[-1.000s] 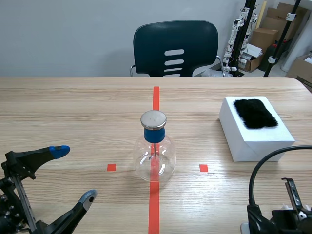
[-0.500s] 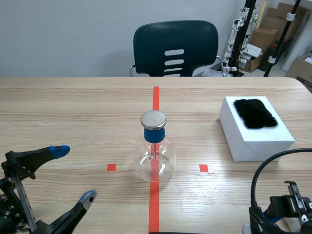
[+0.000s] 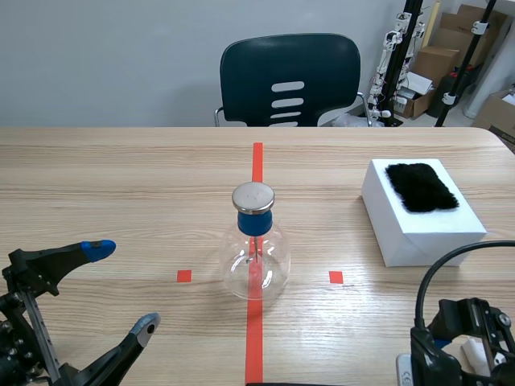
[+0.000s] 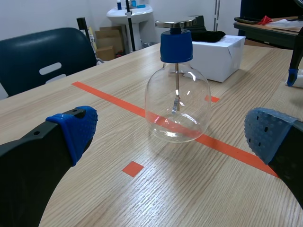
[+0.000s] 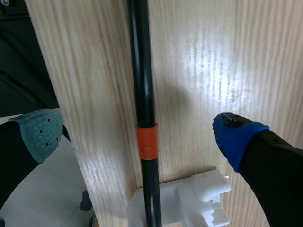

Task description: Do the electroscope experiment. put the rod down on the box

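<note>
My right hand (image 5: 137,135) hangs over the near edge of the counter (image 3: 121,177), spread wide and holding nothing. The rod (image 5: 142,80) runs straight down the gap between my two pads, one on each side, neither touching it. It is black with an orange band (image 5: 147,142) and lies with its near end on a white holder (image 5: 189,196). My left hand (image 3: 122,288) is also wide open and empty, low on the counter, facing the flask (image 3: 255,257) that stands on the red line.

The rod is not on the box (image 3: 422,229). The box sits well apart from it, farther out on my right, with the black fur (image 3: 420,187) on top. Still, I judge the step in hand is the put-down, with the rod just let go on its white holder.

Next I would keep the pads open and draw my right hand up and away from the rod. It is thin, round and smooth, so a stray nudge could roll it off the holder or over the counter's edge. It is already put down, so I would leave it there and take my hand away empty.
</note>
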Controlling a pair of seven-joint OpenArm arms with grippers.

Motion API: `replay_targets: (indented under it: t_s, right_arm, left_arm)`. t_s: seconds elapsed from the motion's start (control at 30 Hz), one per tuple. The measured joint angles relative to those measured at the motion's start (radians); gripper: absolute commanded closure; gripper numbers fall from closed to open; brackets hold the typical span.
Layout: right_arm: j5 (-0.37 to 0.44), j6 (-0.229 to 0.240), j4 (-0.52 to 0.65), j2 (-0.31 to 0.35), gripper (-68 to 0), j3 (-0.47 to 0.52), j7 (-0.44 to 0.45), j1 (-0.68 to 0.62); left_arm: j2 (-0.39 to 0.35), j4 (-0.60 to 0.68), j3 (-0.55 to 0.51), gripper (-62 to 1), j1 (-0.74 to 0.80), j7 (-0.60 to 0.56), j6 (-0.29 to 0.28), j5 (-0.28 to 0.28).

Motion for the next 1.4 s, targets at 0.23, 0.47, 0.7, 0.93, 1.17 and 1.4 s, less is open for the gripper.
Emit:
replay_targets:
  t_s: [0.23,0.47,0.7,0.93,1.17,1.4]
  right_arm:
    - [0.079,0.003,0.001,0.039,-67.9,0.0,-0.001,0.0]
    - [0.216,-0.062,0.036,0.057,-67.9,0.029,-0.002,-0.024]
    - [0.306,-0.076,0.135,0.056,-67.9,0.132,-0.004,-0.099]
    - [0.441,-0.139,0.153,0.056,-67.9,0.188,0.093,-0.159]
    - [0.497,-0.211,0.153,0.056,-67.9,0.225,0.234,-0.195]
    - [0.505,-0.225,0.153,0.056,-67.9,0.225,0.26,-0.197]
  left_arm:
    - [0.0,0.0,0.0,-62.3,0.0,0.0,0.0,0.0]
    - [0.0,0.0,0.0,-62.3,0.0,0.0,0.0,0.0]
    - [0.0,0.0,0.0,-62.3,0.0,0.0,0.0,0.0]
    - [0.0,0.0,0.0,-62.3,0.0,0.0,0.0,0.0]
    - [0.0,0.0,0.0,-62.3,0.0,0.0,0.0,0.0]
    - [0.0,0.0,0.0,-62.3,0.0,0.0,0.0,0.0]
